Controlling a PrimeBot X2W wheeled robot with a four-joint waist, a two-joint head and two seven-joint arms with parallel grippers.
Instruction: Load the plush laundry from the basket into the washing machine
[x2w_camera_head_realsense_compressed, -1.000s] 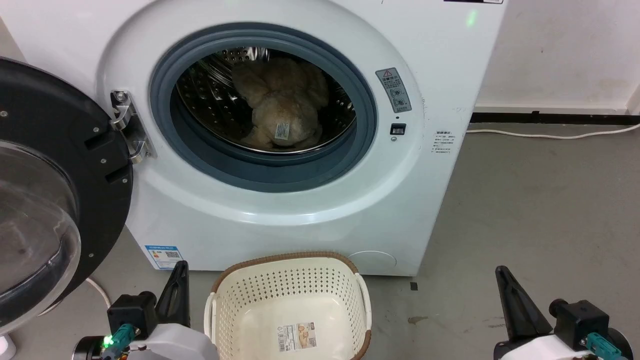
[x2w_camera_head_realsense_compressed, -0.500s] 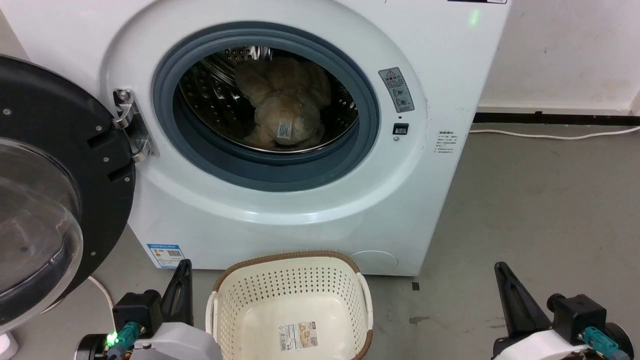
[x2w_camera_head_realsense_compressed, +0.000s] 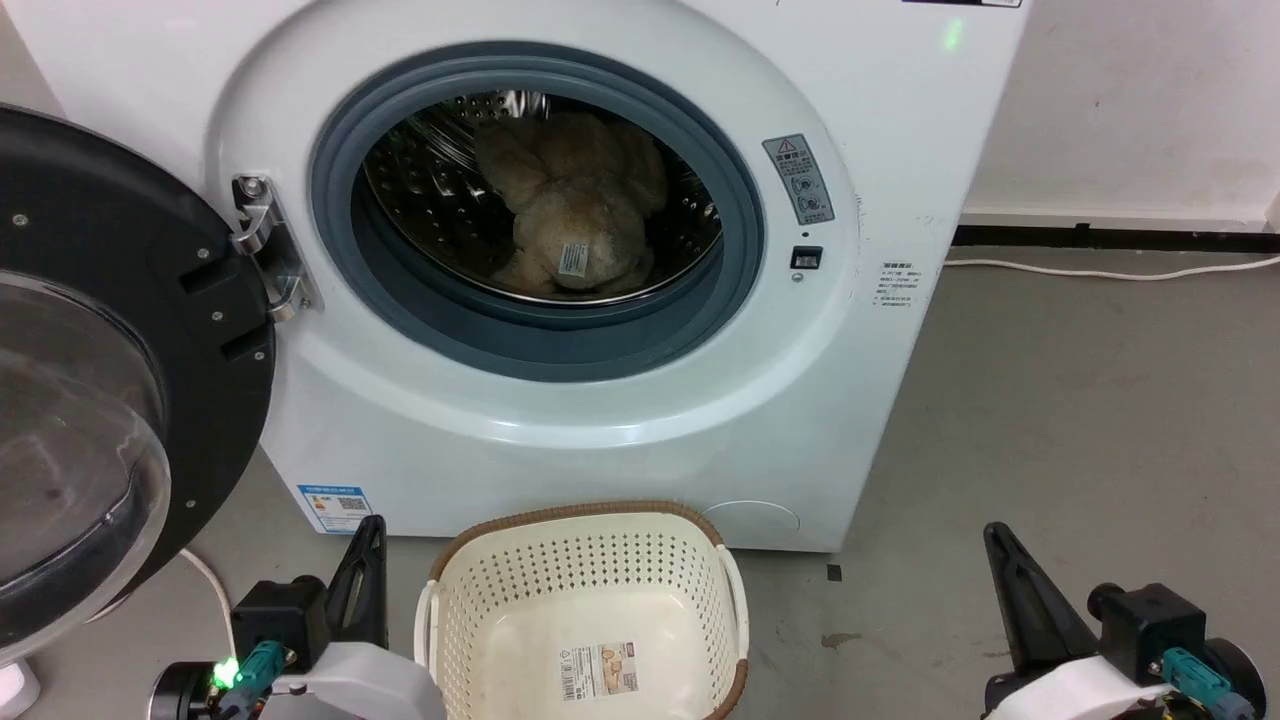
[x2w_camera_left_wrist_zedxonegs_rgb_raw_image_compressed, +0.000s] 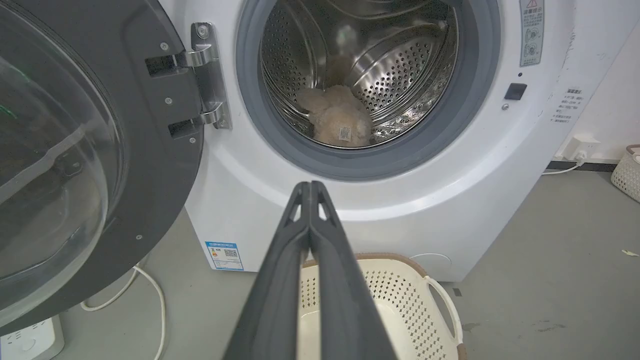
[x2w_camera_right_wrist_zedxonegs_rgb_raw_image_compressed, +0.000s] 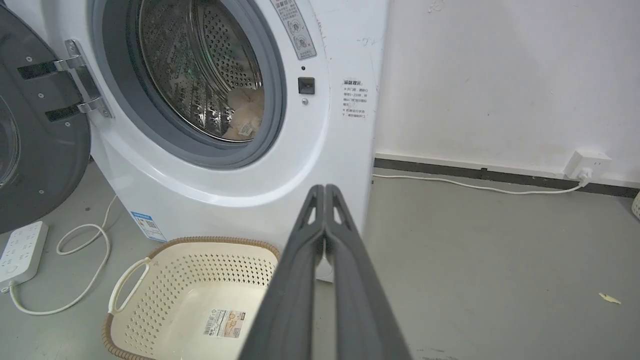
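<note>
Plush (x2w_camera_head_realsense_compressed: 575, 235) sits inside the washer (x2w_camera_head_realsense_compressed: 600, 430); basket (x2w_camera_head_realsense_compressed: 575, 510) empty. Left gripper (x2w_camera_left_wrist_zedxonegs_rgb_raw_image_compressed: 310, 186) and right gripper (x2w_camera_right_wrist_zedxonegs_rgb_raw_image_compressed: 325, 188) jaws pressed together, holding nothing. Loading looks done; door (x2w_camera_head_realsense_compressed: 120, 300) open

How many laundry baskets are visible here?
2. One basket stands in front of the washing machine; a second basket, cut off at the picture's edge, sits further to the machine's right.

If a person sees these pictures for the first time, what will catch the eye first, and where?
The white washing machine stands at upper centre, its black-framed glass door swung open to the left. A fluffy beige plush toy lies inside its steel drum, white tag facing out. Before it on the floor stands the cream perforated basket, bare but for a sticker.
</note>
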